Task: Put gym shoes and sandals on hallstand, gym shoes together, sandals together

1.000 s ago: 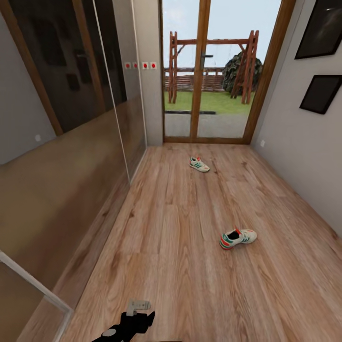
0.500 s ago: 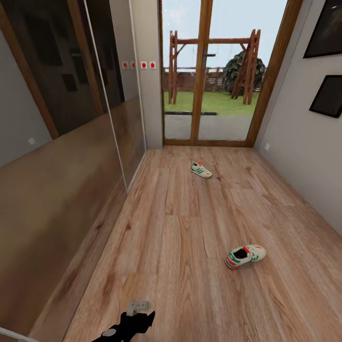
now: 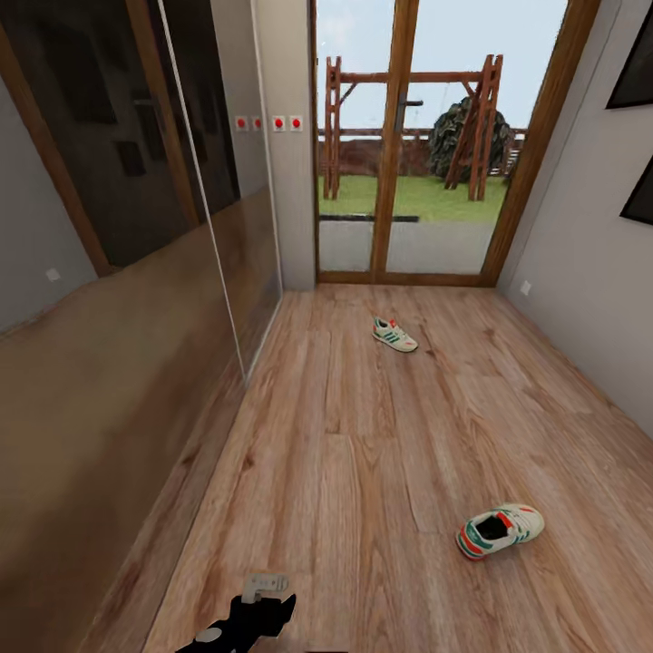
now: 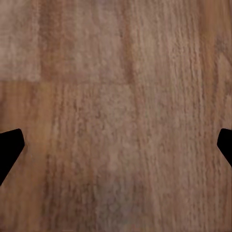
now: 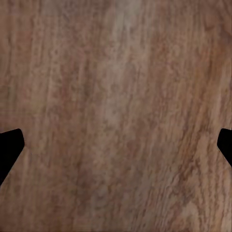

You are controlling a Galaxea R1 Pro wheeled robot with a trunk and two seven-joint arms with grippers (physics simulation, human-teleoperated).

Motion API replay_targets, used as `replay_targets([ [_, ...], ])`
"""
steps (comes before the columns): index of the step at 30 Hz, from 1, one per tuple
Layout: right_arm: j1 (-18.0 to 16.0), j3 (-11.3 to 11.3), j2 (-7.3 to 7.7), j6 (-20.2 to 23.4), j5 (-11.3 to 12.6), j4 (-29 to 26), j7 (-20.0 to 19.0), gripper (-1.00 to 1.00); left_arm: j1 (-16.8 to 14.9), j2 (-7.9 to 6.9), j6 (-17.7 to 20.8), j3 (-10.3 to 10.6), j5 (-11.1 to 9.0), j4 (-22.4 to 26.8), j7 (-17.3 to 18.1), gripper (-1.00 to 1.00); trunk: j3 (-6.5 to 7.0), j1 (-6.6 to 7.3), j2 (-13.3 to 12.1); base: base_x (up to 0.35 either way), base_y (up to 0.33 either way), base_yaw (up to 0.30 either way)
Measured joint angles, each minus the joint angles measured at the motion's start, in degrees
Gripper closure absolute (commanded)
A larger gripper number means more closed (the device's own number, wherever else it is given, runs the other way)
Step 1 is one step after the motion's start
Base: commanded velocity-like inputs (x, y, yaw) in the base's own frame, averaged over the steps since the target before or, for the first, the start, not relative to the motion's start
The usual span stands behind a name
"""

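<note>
Two gym shoes lie on the corridor floor (image 3: 363,472), well apart from each other. The nearer gym shoe (image 3: 500,530) rests on the right side of the floor, with its red-orange heel turned to the left and its toe to the right wall (image 3: 589,299). The farther gym shoe (image 3: 394,335) lies close to the glass door (image 3: 399,163) at the end of the corridor, a little to the right of the middle. Between the two shoes there are only bare planks.

Along the left side runs a dark wardrobe (image 3: 118,272) with glossy sliding fronts, which mirror the floor. Near its far end, some small red switches (image 3: 279,122) sit on the wall. Two dark picture frames (image 3: 639,136) hang on the right wall. Behind the door I see grass and a wooden swing frame (image 3: 408,127).

At the bottom edge, a black part of the robot's arm (image 3: 245,621) shows over the floor.

The left hand (image 4: 116,147) stands wide apart above the wood planks and holds nothing. The right hand (image 5: 116,147) is also spread apart over the floor, with nothing in it.
</note>
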State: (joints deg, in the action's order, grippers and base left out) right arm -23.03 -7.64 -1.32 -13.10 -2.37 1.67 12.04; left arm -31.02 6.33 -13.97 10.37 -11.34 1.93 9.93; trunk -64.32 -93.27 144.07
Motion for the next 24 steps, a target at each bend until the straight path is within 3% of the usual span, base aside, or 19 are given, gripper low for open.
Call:
replay_targets([
  [7, 0.0, 0.0, 0.0, 0.0, 0.0, 0.0, 0.0, -1.0, 0.0, 0.0, 0.0, 0.0, 0.0, 0.0, 0.0, -1.0, 0.0, 0.0, 0.0, 0.339, 0.132, 0.0],
  [16, 0.0, 0.0, 0.0, 0.0, 0.0, 0.0, 0.0, -1.0, 0.0, 0.0, 0.0, 0.1, 0.1, 0.0, 0.1, -1.0, 0.0, 0.0, 0.0, 0.317, -0.108, 0.0],
  [24, 0.0, 0.0, 0.0, 0.0, 0.0, 0.0, 0.0, -1.0, 0.0, 0.0, 0.0, 0.1, 0.1, 0.0, 0.1, -1.0, 0.0, 0.0, 0.0, 0.075, -0.049, 0.0],
])
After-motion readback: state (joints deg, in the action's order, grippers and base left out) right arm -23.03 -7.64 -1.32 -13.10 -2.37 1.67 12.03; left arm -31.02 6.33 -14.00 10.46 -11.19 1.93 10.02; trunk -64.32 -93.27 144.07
